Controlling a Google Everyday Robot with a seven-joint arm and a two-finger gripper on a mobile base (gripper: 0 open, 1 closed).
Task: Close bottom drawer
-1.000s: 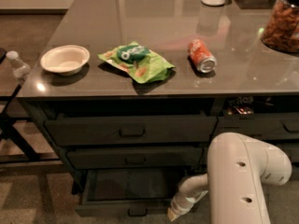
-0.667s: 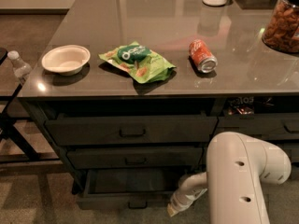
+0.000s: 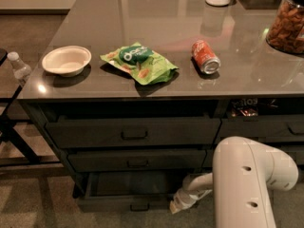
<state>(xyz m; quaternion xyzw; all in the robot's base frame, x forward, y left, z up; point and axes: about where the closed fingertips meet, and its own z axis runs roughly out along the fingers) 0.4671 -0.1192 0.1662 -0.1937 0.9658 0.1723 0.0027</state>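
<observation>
The bottom drawer [image 3: 124,202] is the lowest wide dark grey drawer under the counter. It stands partly pulled out, and its shallow dark interior [image 3: 133,182] shows. Its low front carries a small bar handle [image 3: 139,207]. My gripper [image 3: 176,205] is at the right end of the drawer front, at the tip of my white arm [image 3: 242,184], which reaches in from the lower right. The gripper looks to be against the front, near its right corner.
Two taller drawers [image 3: 133,133] above it are shut. On the counter lie a white bowl [image 3: 66,61], a green snack bag [image 3: 138,63], a red can [image 3: 205,57] and a nut jar [image 3: 287,25]. A water bottle [image 3: 19,68] stands at the left. A narrower drawer stack [image 3: 259,127] is to the right.
The bottom drawer has slid in a little towards the cabinet, and my gripper has moved with its front.
</observation>
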